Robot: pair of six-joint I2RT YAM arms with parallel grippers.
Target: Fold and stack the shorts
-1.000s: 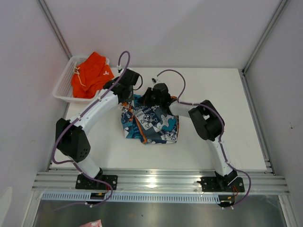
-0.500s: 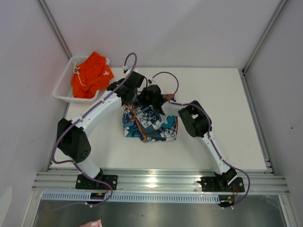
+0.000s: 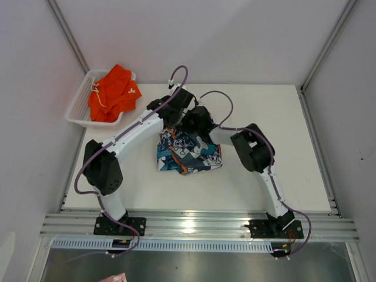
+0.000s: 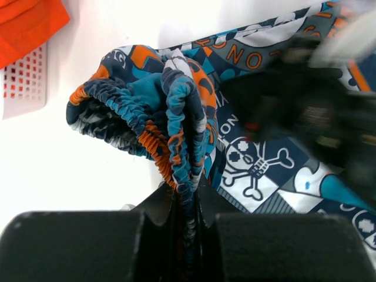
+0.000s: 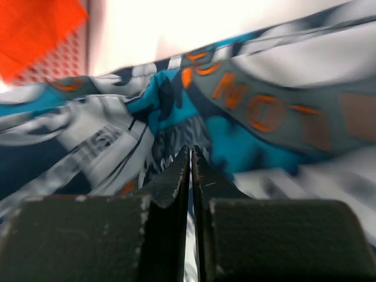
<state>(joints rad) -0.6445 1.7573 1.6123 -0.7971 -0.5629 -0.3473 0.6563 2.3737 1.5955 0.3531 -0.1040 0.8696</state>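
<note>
The printed shorts (image 3: 189,154), in blue, teal, orange and white with skulls, lie bunched in the middle of the table. My left gripper (image 3: 178,113) is at their far edge; the left wrist view has it (image 4: 187,197) shut on the gathered elastic waistband (image 4: 179,111). My right gripper (image 3: 195,121) sits just beside it, jaws (image 5: 191,154) pressed together but empty, over the same shorts (image 5: 264,106). The orange shorts (image 3: 113,93) with a white drawstring lie in the basket, away from both grippers.
The white mesh basket (image 3: 75,109) stands at the far left corner, its wall (image 4: 23,82) close to the left gripper. Bare white table (image 3: 282,129) stretches right of the shorts. Grey walls and metal rails close in the back and both sides.
Both grippers have moved right along the far edge, the left one pulling the printed shorts with it. The cloth now lies more compact and further right than a second ago.
</note>
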